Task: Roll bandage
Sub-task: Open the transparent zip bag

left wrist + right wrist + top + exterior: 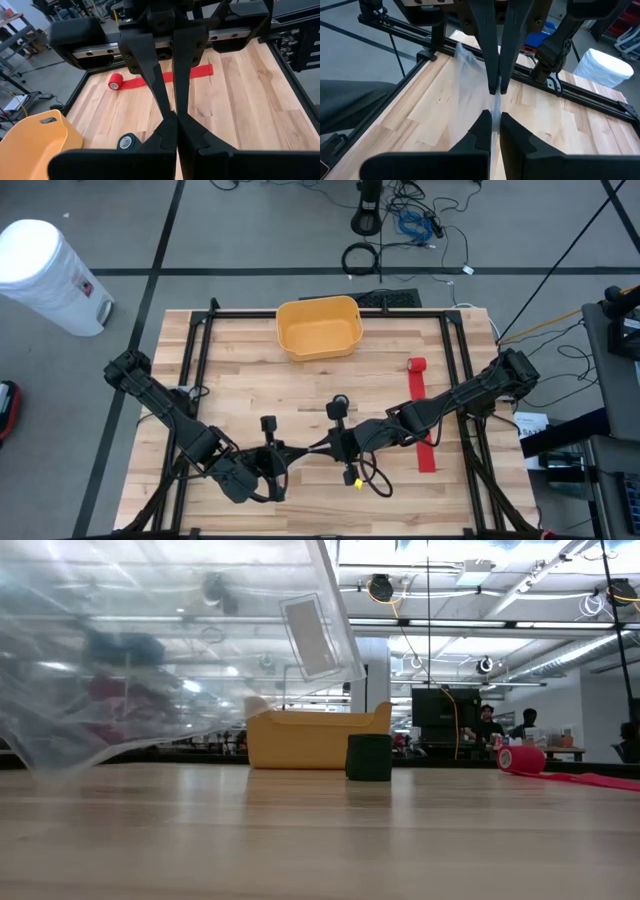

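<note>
A clear plastic bag (150, 650) hangs over the table's near middle, held between both grippers, which meet tip to tip. My left gripper (312, 449) comes from the left and my right gripper (333, 444) from the right, both shut on the bag. A red bandage (422, 420) lies partly unrolled on the right of the table, its rolled end (417, 365) toward the far side. A dark bandage roll (338, 406) stands on its flat end at mid-table. My left gripper pinches the bag's upper edge (496, 95) between its two fingers, coming from the table's left and slanting slightly down. The film hangs below the fingers. My right gripper pinches the same edge (495, 114) between its fingertips, right beside the left's, coming from the table's right and slanting slightly down. The bag hangs below it. I cannot tell whether its lower edge (100, 752) touches the table.
A yellow tub (318, 327) stands at the table's far middle. A black frame (200, 330) runs round the tabletop. Bare wood lies between the tub and the grippers. Off the table at far left stands a white bin (45, 270).
</note>
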{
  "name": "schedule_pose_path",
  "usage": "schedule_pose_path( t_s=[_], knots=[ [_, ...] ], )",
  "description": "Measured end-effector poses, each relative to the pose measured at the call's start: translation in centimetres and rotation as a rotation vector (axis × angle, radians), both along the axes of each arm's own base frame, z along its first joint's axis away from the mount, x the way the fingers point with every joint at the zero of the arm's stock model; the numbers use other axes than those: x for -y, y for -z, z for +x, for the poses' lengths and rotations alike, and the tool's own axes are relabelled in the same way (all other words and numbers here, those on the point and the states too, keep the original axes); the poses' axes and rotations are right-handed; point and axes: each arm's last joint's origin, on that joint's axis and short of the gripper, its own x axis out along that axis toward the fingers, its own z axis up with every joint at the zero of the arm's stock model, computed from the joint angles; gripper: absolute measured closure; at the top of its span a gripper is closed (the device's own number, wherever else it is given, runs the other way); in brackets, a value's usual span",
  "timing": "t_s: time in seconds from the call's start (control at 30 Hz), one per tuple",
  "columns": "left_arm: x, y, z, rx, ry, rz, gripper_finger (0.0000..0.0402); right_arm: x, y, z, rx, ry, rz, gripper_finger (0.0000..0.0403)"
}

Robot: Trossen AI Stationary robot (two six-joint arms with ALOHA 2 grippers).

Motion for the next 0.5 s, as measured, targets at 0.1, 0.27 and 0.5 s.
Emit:
schedule_pose_path(
  t_s=[0.1,0.27,0.5],
  knots=[
    [0.2,0.0,-0.1,0.003,0.004,0.014,0.0402,0.0,0.1,-0.1,-0.014,0.001,-0.005,0.0393],
    [0.8,-0.9,-0.6,0.032,-0.003,0.026,0.0402,0.1,0.3,-0.1,-0.035,0.003,-0.008,0.0393],
    [2.2,-2.2,-1.8,0.085,-0.014,0.065,0.0401,0.1,0.6,-0.3,-0.067,0.003,-0.019,0.0394]
  ],
)
